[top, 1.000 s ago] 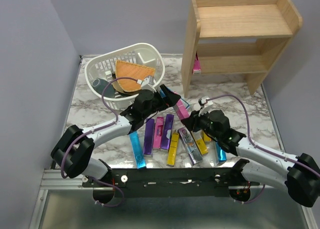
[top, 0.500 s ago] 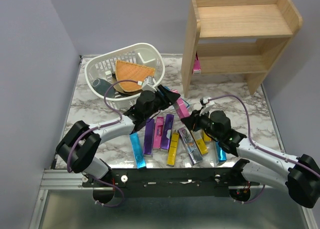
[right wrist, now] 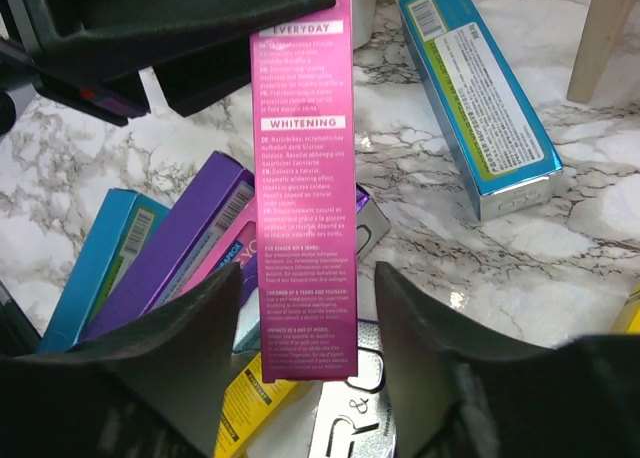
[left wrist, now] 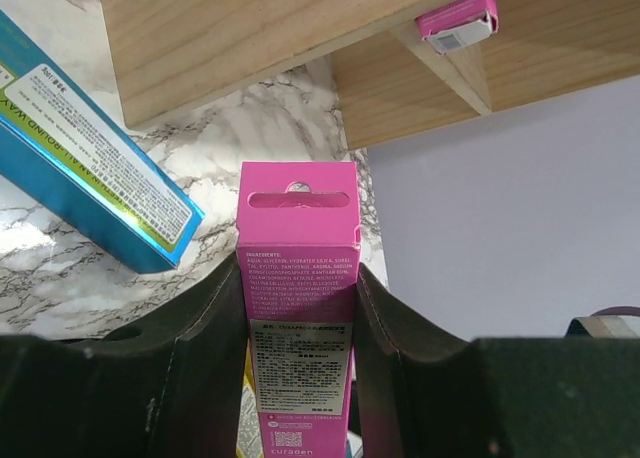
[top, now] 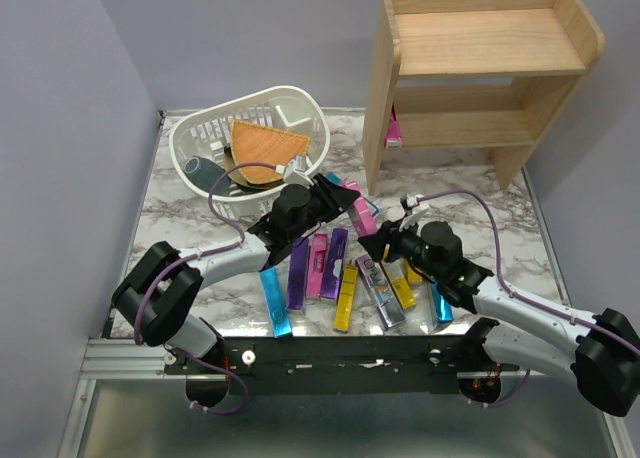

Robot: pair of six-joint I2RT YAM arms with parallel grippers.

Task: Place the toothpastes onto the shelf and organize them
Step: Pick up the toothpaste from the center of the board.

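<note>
Left fingers [left wrist: 215,308] were clamped on both long sides of a pink toothpaste carton [left wrist: 298,228]. So your left gripper [left wrist: 298,278] was closed on it, no gap either side. The hang-hole end stuck out past the fingertips, pointing toward the shelf [left wrist: 250,28], and the printed back panel faced the wrist camera.

Right fingers [right wrist: 200,318] sat either side of the same carton's other end with slim gaps showing. Your right gripper [right wrist: 308,278] was parted and not touching it.

From above, the carton's long axis ran diagonally, far-left to near-right, spanning between the two grippers. It sat over the marble table [top: 190,218], near the shelf's left side panel but apart from it.

Near the right gripper lay a blue carton [right wrist: 478,98] flat on the marble. Purple, blue, pink and yellow cartons [top: 330,268] lay in a loose row nearer the arm bases, mostly lengthwise toward you. Another pink carton [top: 394,130] was on the shelf's lower tier at its left end. A white basket [top: 250,138] stood left of the shelf.
</note>
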